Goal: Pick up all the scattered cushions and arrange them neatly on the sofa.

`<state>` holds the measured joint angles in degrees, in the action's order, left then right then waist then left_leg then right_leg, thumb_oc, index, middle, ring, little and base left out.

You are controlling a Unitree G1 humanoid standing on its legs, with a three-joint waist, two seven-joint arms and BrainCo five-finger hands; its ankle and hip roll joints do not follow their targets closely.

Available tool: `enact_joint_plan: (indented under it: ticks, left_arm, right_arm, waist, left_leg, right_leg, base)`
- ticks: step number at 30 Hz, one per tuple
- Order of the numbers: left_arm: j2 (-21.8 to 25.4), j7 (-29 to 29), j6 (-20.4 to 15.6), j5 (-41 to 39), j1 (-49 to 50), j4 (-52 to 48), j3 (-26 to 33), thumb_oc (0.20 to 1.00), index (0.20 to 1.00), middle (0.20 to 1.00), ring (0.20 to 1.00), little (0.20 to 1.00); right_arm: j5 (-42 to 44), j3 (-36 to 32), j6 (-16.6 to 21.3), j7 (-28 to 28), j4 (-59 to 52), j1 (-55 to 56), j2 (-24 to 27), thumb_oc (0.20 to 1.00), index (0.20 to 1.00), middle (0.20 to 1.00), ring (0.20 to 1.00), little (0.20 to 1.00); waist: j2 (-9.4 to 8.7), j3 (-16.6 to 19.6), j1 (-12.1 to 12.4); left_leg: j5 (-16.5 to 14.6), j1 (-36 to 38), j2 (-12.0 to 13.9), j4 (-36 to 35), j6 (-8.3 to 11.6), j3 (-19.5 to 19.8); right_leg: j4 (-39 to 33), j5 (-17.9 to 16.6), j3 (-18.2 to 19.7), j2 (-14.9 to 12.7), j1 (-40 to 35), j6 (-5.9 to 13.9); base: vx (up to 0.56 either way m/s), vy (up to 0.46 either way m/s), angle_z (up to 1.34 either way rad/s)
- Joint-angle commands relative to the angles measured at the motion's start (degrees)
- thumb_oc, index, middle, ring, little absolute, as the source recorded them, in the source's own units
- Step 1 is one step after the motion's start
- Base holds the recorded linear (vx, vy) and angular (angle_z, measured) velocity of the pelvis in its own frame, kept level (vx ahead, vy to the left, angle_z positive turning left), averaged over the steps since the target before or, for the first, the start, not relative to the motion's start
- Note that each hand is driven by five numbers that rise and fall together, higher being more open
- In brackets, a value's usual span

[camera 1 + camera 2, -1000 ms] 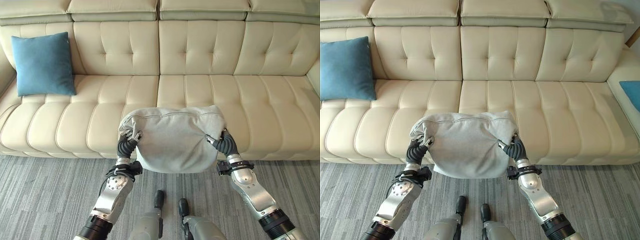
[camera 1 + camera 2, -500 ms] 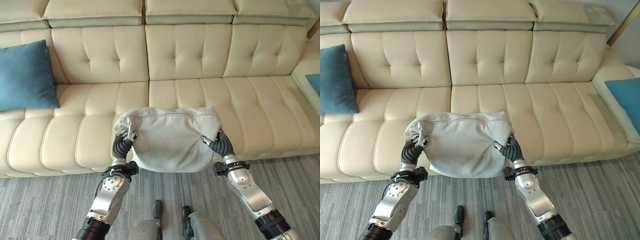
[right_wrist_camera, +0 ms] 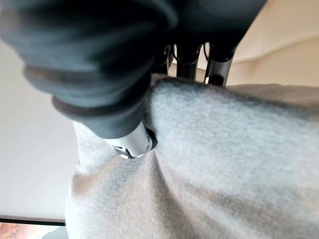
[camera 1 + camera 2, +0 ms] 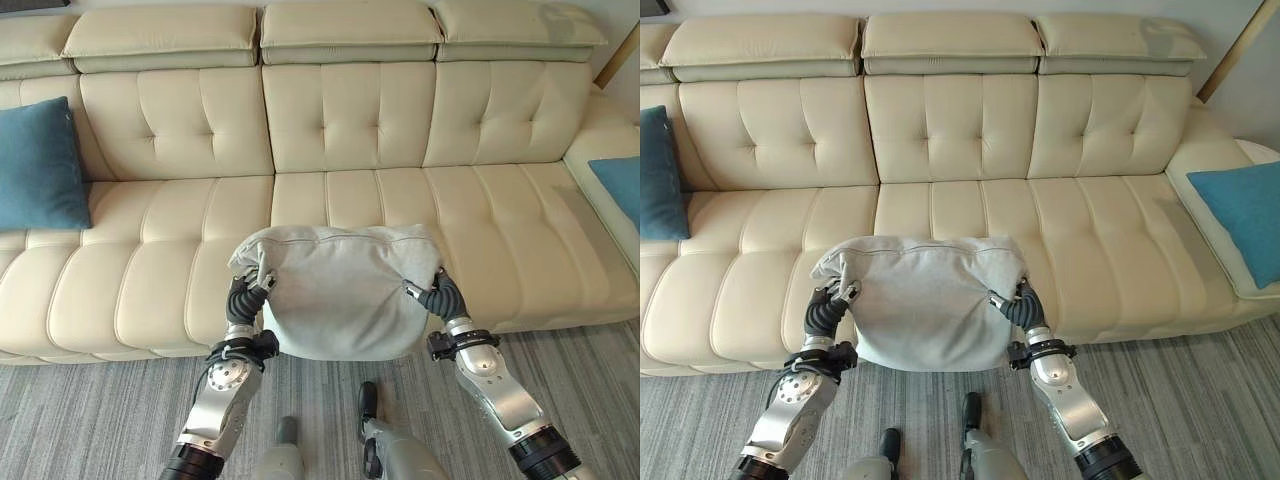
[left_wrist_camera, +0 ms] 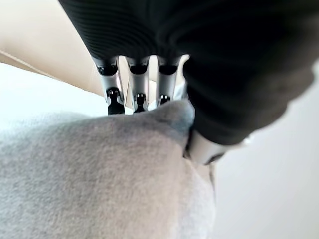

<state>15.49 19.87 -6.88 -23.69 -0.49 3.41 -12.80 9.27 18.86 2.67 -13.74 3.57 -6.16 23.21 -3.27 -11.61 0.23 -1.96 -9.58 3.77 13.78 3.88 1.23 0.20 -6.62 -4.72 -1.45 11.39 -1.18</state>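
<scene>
I hold a light grey cushion (image 4: 340, 290) in the air between both hands, in front of the cream sofa (image 4: 350, 120). It hangs over the front edge of the middle seat. My left hand (image 4: 245, 293) grips its left edge, with fingers (image 5: 137, 92) and thumb pinching the cloth. My right hand (image 4: 437, 295) pinches the right edge (image 3: 199, 114) the same way. A blue cushion (image 4: 38, 165) leans upright against the backrest at the sofa's left end. Another blue cushion (image 4: 1240, 215) lies on the right corner section.
The sofa's seats (image 4: 500, 215) between the two blue cushions are bare. Grey striped carpet (image 4: 90, 420) runs along the sofa's front. A wooden strip (image 4: 1225, 45) leans at the far right behind the sofa.
The view has shifted to the right, bringing the sofa's right corner and second blue cushion into sight. Both hands still hold the grey cushion, which has moved right along the sofa.
</scene>
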Motion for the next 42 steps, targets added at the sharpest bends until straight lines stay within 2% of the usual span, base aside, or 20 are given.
enact_joint_plan:
  ticks: [1, 2, 3, 4, 7, 10, 17, 26, 27, 30, 31, 34, 36, 37, 40, 42]
  left_arm:
    - [1.7, -0.6, -5.2, 0.4, -2.4, -5.4, 2.0, 0.2, 0.2, 0.2, 0.2, 0.2]
    - [1.7, -0.6, -5.1, 0.4, -2.4, -5.5, 2.0, 0.2, 0.2, 0.2, 0.2, 0.2]
    - [1.9, -0.7, -4.8, 0.7, -2.3, -5.7, 2.2, 0.2, 0.2, 0.2, 0.2, 0.2]
    - [2.0, -0.6, -4.7, 0.9, -2.2, -5.7, 2.3, 0.2, 0.2, 0.2, 0.2, 0.2]
    - [2.2, -0.8, -4.7, 1.2, -1.7, -5.9, 2.2, 0.2, 0.2, 0.2, 0.2, 0.2]
    - [2.5, -1.0, -4.6, 1.7, -1.6, -6.3, 2.0, 0.2, 0.2, 0.2, 0.2, 0.2]
    - [3.8, 2.6, -4.9, 5.2, -7.5, -2.9, 0.5, 0.2, 0.2, 0.2, 0.2, 0.2]
    - [6.5, 10.8, -4.8, 8.5, -27.0, 6.4, -2.6, 0.2, 0.2, 0.2, 0.2, 0.2]
    - [8.1, 12.8, -4.2, 10.2, -34.9, 10.2, -4.2, 0.2, 0.2, 0.2, 0.2, 0.2]
    - [10.4, 15.0, -3.9, 10.3, -46.8, 15.9, -6.2, 0.2, 0.2, 0.2, 0.2, 0.2]
    - [10.5, 15.0, -4.0, 10.3, -47.3, 16.1, -6.2, 0.2, 0.2, 0.2, 0.2, 0.2]
    - [14.9, 16.6, -3.5, 10.1, -58.3, 24.1, -7.8, 0.2, 0.2, 0.2, 0.2, 0.2]
    - [15.7, 16.6, -3.8, 9.6, -61.0, 26.5, -8.8, 0.2, 0.2, 0.2, 0.2, 0.2]
    - [18.3, 16.5, -3.3, 10.3, -66.7, 31.3, -10.9, 0.2, 0.2, 0.2, 0.2, 0.2]
    - [20.1, 16.6, -3.5, 10.4, -71.8, 35.5, -13.0, 0.2, 0.2, 0.2, 0.2, 0.2]
    - [23.4, 17.2, -1.9, 14.6, -79.4, 42.4, -18.0, 0.2, 0.2, 0.2, 0.2, 0.2]
  right_arm:
    - [1.5, -1.9, 5.9, -0.4, -6.2, -2.6, -0.9, 0.2, 0.2, 0.2, 0.2, 0.2]
    - [1.5, -1.9, 5.9, -0.4, -6.2, -2.6, -0.9, 0.2, 0.2, 0.2, 0.2, 0.2]
    - [1.5, -2.1, 5.9, -0.6, -6.5, -2.5, -0.8, 0.2, 0.2, 0.2, 0.2, 0.2]
    - [1.3, -2.2, 5.7, -0.8, -6.5, -2.4, -0.7, 0.2, 0.2, 0.2, 0.2, 0.2]
    - [0.7, -1.8, 5.6, -0.6, -6.5, -2.2, -0.7, 0.2, 0.2, 0.2, 0.2, 0.2]
    - [0.1, -1.5, 5.4, -0.5, -6.4, -2.2, -0.9, 0.2, 0.2, 0.2, 0.2, 0.2]
    - [-1.7, 2.9, 4.7, -3.4, -1.4, -11.4, -3.9, 0.2, 0.2, 0.2, 0.2, 0.2]
    - [-1.3, 6.6, 3.0, -11.0, 8.3, -33.2, -7.0, 0.2, 0.2, 0.2, 0.2, 0.2]
    - [-0.9, 7.0, 2.5, -13.2, 12.6, -39.6, -6.8, 0.2, 0.2, 0.2, 0.2, 0.2]
    - [1.3, 7.6, 2.5, -15.9, 20.6, -49.7, -6.2, 0.2, 0.2, 0.2, 0.2, 0.2]
    - [1.4, 7.5, 2.6, -15.9, 20.9, -50.1, -6.2, 0.2, 0.2, 0.2, 0.2, 0.2]
    - [3.1, 8.6, 2.4, -17.3, 29.5, -59.0, -5.8, 0.2, 0.2, 0.2, 0.2, 0.2]
    - [3.7, 9.0, 2.7, -17.5, 31.5, -61.3, -5.6, 0.2, 0.2, 0.2, 0.2, 0.2]
    - [4.9, 10.3, 2.8, -17.4, 36.4, -64.9, -5.3, 0.2, 0.2, 0.2, 0.2, 0.2]
    - [6.4, 11.2, 3.5, -17.4, 40.9, -68.7, -5.5, 0.2, 0.2, 0.2, 0.2, 0.2]
    - [7.7, 13.0, 4.6, -17.3, 46.8, -72.7, -5.5, 0.2, 0.2, 0.2, 0.2, 0.2]
  waist:
    - [-1.28, 2.9, 1.2]
    - [-1.33, 2.9, 1.2]
    - [-0.59, 3.1, 1.8]
    - [-0.32, 3.0, 2.0]
    - [0.18, 3.9, 2.3]
    - [0.23, 4.1, 2.4]
    - [-2.18, 4.9, 4.7]
    - [-4.37, 3.8, 7.3]
    - [-4.96, 3.3, 7.8]
    - [-5.59, 1.9, 8.5]
    - [-5.64, 1.7, 8.5]
    - [-5.96, 0.4, 9.7]
    - [-6.09, 0.0, 9.8]
    - [-6.08, -0.2, 10.4]
    - [-6.27, -0.6, 10.9]
    - [-6.34, -0.8, 11.8]
  left_leg:
    - [-2.1, -2.5, -5.3, -1.8, -1.44, 0.8]
    - [-1.9, -2.4, -5.4, -2.0, -1.43, 0.8]
    - [1.3, -3.4, -4.6, -6.6, -1.15, 1.4]
    - [2.7, -4.1, -4.5, -7.9, -0.95, 1.2]
    - [3.7, -2.1, -3.9, -12.1, -1.13, 1.1]
    - [4.1, -0.9, -3.9, -13.6, -1.15, 1.2]
    - [3.6, 1.2, -4.1, -16.8, -1.87, 0.2]
    - [3.7, 1.0, -4.1, -17.9, -1.67, 0.1]
    - [3.9, 0.4, -4.0, -18.0, -1.5, 0.3]
    - [4.4, -1.5, -4.0, -17.8, -1.24, 0.8]
    - [4.5, -1.6, -4.0, -17.8, -1.23, 0.8]
    - [4.7, -4.1, -4.2, -17.0, -1.06, 1.5]
    - [4.8, -4.7, -4.3, -16.7, -1.04, 1.7]
    - [5.0, -5.7, -4.4, -16.4, -0.83, 2.1]
    - [5.2, -6.7, -4.5, -16.3, -0.63, 2.6]
    - [5.3, -7.7, -4.6, -16.3, -0.3, 3.3]
  right_leg:
    - [0.7, 10.9, 0.7, -1.3, -8.1, 4.79]
    - [0.7, 10.9, 0.7, -1.3, -8.1, 4.79]
    - [0.4, 11.7, 0.8, -0.5, -9.1, 4.61]
    - [0.4, 12.4, 1.0, -0.2, -9.7, 4.4]
    - [0.3, 13.4, 1.7, 0.3, -10.6, 4.28]
    - [0.2, 13.4, 1.9, 0.1, -10.8, 4.42]
    - [-1.7, 12.1, 2.8, -0.7, -10.2, 5.51]
    - [-2.2, 11.2, 2.5, -0.9, -9.3, 6.15]
    - [-2.2, 10.9, 2.3, -0.7, -8.5, 6.39]
    - [-2.0, 10.3, 1.8, -0.5, -6.8, 6.86]
    - [-2.0, 10.3, 1.8, -0.5, -6.6, 6.86]
    - [-1.6, 9.8, 0.9, -0.5, -4.8, 7.49]
    - [-1.5, 9.8, 0.8, -0.5, -4.3, 7.56]
    - [-1.5, 9.6, 0.3, -0.5, -3.7, 7.77]
    - [-1.4, 9.5, -0.3, -0.4, -2.9, 7.88]
    - [-1.3, 9.6, -1.3, -0.5, -2.3, 8.17]
  base:
    - [0.12, 0.003, 0.15]
    - [0.24, 0.038, 0.04]
    - [0.16, 0.056, -0.08]
    - [0.16, 0.056, -0.01]
    - [0.21, 0.13, -0.17]
    - [0.11, 0.095, -0.25]
    - [0.1, 0.079, 0.1]
    - [0.02, 0.009, 0.06]
    - [-0.05, -0.03, 0.0]
    - [-0.07, -0.034, 0.07]
    - [-0.05, -0.029, 0.18]
    - [-0.04, -0.021, 0.09]
    - [-0.01, -0.015, 0.08]
    - [0.0, -0.024, 0.17]
    - [0.0, -0.024, 0.26]
    - [0.03, -0.027, 0.23]
